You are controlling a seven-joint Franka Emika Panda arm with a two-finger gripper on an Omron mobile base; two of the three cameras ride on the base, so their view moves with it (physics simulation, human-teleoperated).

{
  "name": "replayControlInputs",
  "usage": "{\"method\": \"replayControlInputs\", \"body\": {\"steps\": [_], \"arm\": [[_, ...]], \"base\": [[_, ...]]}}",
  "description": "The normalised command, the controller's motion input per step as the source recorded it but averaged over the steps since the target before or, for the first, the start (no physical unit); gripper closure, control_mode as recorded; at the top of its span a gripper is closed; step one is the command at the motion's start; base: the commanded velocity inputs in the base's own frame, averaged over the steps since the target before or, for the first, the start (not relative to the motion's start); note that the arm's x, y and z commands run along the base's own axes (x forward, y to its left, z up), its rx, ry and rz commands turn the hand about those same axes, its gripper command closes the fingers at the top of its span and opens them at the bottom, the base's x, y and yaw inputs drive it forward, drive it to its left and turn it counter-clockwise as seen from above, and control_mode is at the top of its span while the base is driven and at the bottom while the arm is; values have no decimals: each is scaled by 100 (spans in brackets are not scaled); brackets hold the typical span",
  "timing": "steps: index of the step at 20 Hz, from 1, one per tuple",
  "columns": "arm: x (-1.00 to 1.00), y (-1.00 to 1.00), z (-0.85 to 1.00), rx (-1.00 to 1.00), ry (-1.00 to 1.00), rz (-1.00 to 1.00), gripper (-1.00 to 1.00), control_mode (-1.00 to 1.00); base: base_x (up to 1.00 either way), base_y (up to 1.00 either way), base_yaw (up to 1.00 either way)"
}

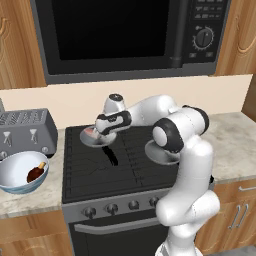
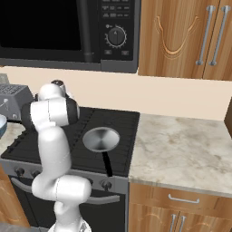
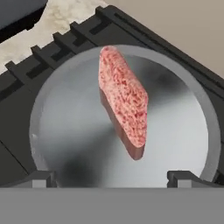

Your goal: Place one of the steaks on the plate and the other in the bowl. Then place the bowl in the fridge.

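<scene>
Over the back left burner of the black stove (image 1: 115,165), the robot's hand hovers above a round silver pan (image 3: 65,127), and its fingers (image 3: 112,177) stand wide apart with nothing between them. In the hand view the two dark fingertips (image 3: 37,178) rise at the bottom, one on each side of the pan's near rim. Inside that pan lies the pale pink steak (image 3: 123,98), streaked with white, tilted up on one long edge so its mottled face is turned to the camera; it lies between the fingers' lines but further into the pan, apart from both.

In the left base view the same pan (image 1: 92,137) shows beneath the arm's wrist, its black handle pointing toward the front of the stove. A second silver pan (image 2: 100,138) sits on the right side of the stove, with its black handle also running forward. On the marble worktop (image 1: 30,200) left of the stove stands the bowl (image 1: 22,172), white inside and pale blue outside, and a dark reddish-brown object (image 1: 36,172) lies in it. Behind the bowl is a grey toaster (image 1: 27,132); a black microwave (image 1: 130,37) hangs above the stove
</scene>
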Motion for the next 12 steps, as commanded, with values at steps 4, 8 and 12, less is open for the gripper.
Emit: {"method": "replayControlInputs", "body": {"steps": [4, 8, 12], "arm": [[51, 0, -29, -5, 8, 4, -100, -100], [41, 12, -25, -8, 6, 4, -100, -100], [25, 39, -11, -10, 0, 4, -100, -100]], "base": [[0, 0, 0], [0, 0, 0], [0, 0, 0]]}}
